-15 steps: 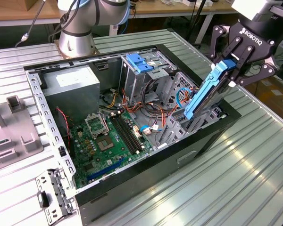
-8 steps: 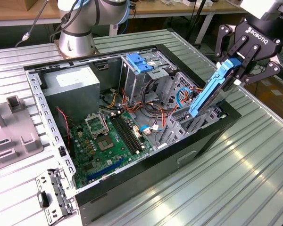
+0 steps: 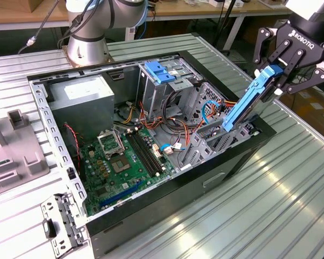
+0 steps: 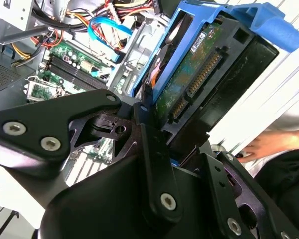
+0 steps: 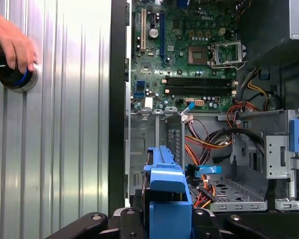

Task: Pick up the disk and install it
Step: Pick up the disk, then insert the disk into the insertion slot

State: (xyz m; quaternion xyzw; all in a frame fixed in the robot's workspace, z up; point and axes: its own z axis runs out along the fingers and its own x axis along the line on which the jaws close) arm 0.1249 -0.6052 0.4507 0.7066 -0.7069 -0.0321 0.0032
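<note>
Black gripper clamps the blue-framed disk by its upper end, holding it tilted above the open computer case at the exterior view's right. A white sticker sits on the grey power supply. The case stands on a ribbed metal bench, where a hand rests.

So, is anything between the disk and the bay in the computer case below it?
The gripper holds the disk tilted over the case. Loose orange and blue cables lie in the bay beside its lower end and might get in the way.
</note>
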